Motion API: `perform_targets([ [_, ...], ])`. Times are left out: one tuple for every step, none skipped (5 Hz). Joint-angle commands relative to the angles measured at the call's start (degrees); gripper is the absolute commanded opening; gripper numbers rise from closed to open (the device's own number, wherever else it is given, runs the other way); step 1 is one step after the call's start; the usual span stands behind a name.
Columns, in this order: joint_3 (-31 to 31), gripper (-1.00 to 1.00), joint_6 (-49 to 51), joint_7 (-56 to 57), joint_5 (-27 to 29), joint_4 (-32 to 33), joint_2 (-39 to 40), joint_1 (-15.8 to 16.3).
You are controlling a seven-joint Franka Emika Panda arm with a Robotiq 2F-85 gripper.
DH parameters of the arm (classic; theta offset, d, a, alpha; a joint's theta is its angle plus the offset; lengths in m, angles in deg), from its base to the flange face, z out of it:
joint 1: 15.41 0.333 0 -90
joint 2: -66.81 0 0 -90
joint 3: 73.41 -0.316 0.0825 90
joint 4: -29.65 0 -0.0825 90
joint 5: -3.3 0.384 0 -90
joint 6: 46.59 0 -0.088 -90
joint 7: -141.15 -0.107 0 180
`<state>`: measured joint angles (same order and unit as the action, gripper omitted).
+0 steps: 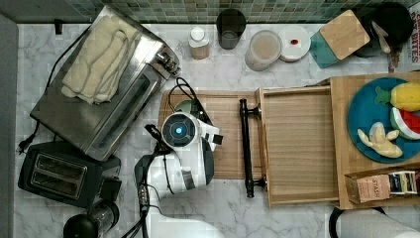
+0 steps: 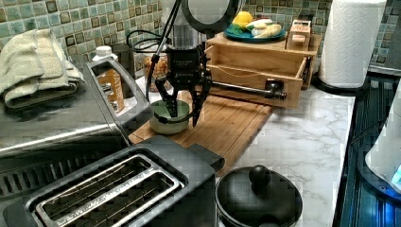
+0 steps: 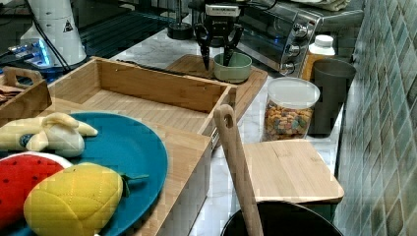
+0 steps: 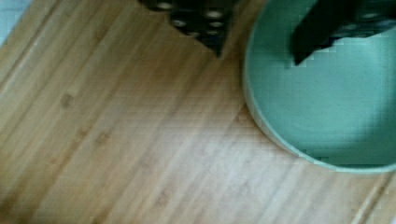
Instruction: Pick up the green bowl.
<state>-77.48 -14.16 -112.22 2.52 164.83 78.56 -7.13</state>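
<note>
A: Where is the bowl [image 2: 169, 116] sitting?

B: We are seeing it on the bamboo board [image 2: 222, 127], at the board's 9 o'clock end in the top view, close to the toaster oven [image 1: 99, 84]. It is standing upright and looks empty.

A: And the gripper [image 2: 183, 101]?

B: We are hanging it straight down over the bowl with the fingers spread. In the left view one finger [image 2: 172, 105] is dipping inside the bowl and the other is coming down outside the wall, on the bowl's 3 o'clock side, over the board. So the rim is lying between the two.

A: Are we touching it?

B: We cannot tell. In the wrist view a gap is showing between the outer fingertip [image 4: 212, 39] and the rim [image 4: 252, 109], so nothing looks pinched.

A: What is the next move turning on?

B: In our judgement, on that straddle. The bowl is round, so there is no long axis to line up with; the wall just needs to stay between the fingers while we are closing them, then we lift.
</note>
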Motion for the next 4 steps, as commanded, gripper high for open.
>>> perform_targets([
  [1.7,-1.0,0.2,0.6,-2.0,-2.8,-0.2,-0.7],
  [1.5,-1.0,2.0,2.0,-1.5,-3.8,-0.2,-1.6],
  [2.2,-1.0,-0.1,2.2,-5.2,-1.1,-3.6,-1.1],
  [1.1,-1.0,8.1,9.9,-2.3,-3.8,-7.6,-3.2],
])
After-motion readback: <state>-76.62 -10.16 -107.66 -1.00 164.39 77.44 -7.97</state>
